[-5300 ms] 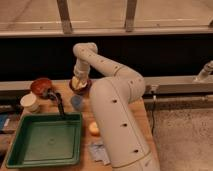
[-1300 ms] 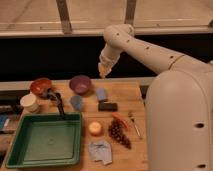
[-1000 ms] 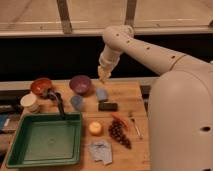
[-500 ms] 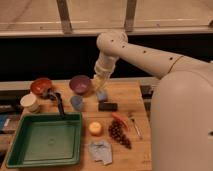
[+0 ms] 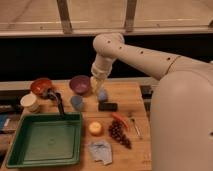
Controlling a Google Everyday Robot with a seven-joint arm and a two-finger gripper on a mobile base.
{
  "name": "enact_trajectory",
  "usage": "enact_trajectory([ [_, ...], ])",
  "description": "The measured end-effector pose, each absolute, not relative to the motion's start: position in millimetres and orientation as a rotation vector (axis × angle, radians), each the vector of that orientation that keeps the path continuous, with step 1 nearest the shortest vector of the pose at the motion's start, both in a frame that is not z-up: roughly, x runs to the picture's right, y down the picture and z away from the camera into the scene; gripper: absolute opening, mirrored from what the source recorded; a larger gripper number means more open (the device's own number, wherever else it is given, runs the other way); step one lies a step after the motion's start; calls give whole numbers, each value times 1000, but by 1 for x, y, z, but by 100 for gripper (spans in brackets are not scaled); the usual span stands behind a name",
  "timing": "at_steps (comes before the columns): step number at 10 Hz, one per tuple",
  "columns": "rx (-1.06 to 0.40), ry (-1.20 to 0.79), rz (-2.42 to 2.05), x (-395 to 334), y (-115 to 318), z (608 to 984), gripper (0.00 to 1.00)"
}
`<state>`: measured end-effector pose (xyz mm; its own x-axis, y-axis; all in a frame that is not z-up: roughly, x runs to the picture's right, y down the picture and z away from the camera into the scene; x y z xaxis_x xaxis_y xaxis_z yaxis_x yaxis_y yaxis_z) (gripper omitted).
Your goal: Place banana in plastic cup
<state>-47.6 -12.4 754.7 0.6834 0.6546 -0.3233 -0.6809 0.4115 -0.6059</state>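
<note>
My gripper (image 5: 96,85) hangs from the white arm just right of the purple bowl (image 5: 79,84), well above the table. A pale yellow-cream piece, the banana (image 5: 95,82), shows at its tip, and the gripper looks shut on it. The blue-grey plastic cup (image 5: 76,102) stands in front of the purple bowl, below and left of the gripper, apart from it. The squarer light-blue object (image 5: 102,95) sits just below and right of the gripper.
A red bowl (image 5: 41,86) and a cream cup (image 5: 30,102) are at the left. A green tray (image 5: 45,140) is at the front left. A black block (image 5: 107,106), a yellow-orange fruit (image 5: 95,128), grapes (image 5: 119,132) and a grey packet (image 5: 101,151) lie in front.
The gripper has come up with the banana, from low at the purple bowl to higher beside it. The table's objects have not moved.
</note>
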Motion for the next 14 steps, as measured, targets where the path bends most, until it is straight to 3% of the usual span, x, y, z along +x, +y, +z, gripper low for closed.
enact_trajectory([
  [9, -772, -19, 714, -91, -22, 744, 13],
  [14, -807, -55, 617, -128, -7, 724, 13],
])
